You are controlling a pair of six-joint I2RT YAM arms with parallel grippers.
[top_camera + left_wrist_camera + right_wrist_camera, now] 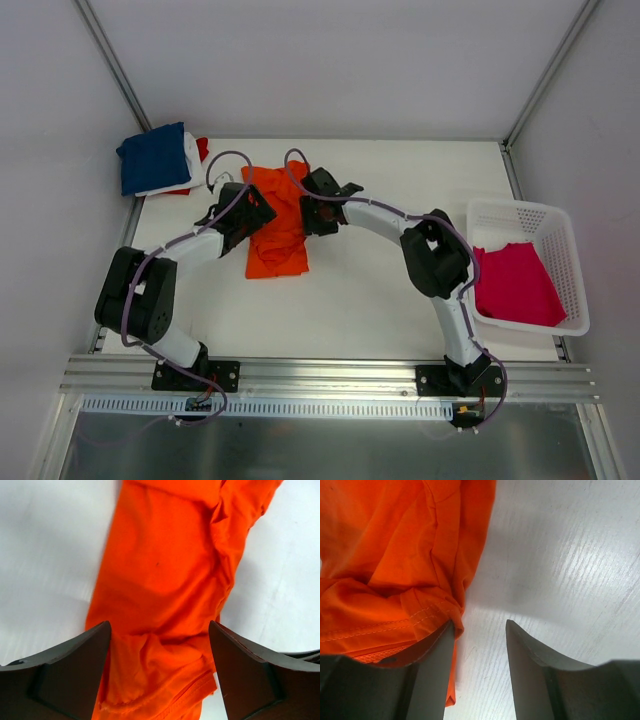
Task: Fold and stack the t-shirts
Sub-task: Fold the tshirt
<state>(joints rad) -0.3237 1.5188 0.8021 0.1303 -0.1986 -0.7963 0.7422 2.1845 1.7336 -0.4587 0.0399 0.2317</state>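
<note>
Roughly halfway, at a guess. Done, by the look of it: navy tee (152, 158) on top of white tee (192, 150) and red tee (203, 148), piled at far-left corner of table (350, 290).

In hand now: orange tee (278, 240), mid-table between both arms. Already narrowed to a long strip w/ rumpled folds, not yet squared into a packet.

L gripper (160, 625) spread wide, nothing held, hovering right over the strip w/ cloth showing between its fingers. R gripper (480, 625) also released, gap over bare tabletop. One finger (437, 670) touching or just beside hem at strip's edge; can't tell if under the cloth.

Left to do, prob.: cross-fold orange, carry to pile. After that, pink tee (515, 285), lying loose in basket (520, 207) at right, well apart from pile: take out, flatten, fold, stack. No other tees in view.
</note>
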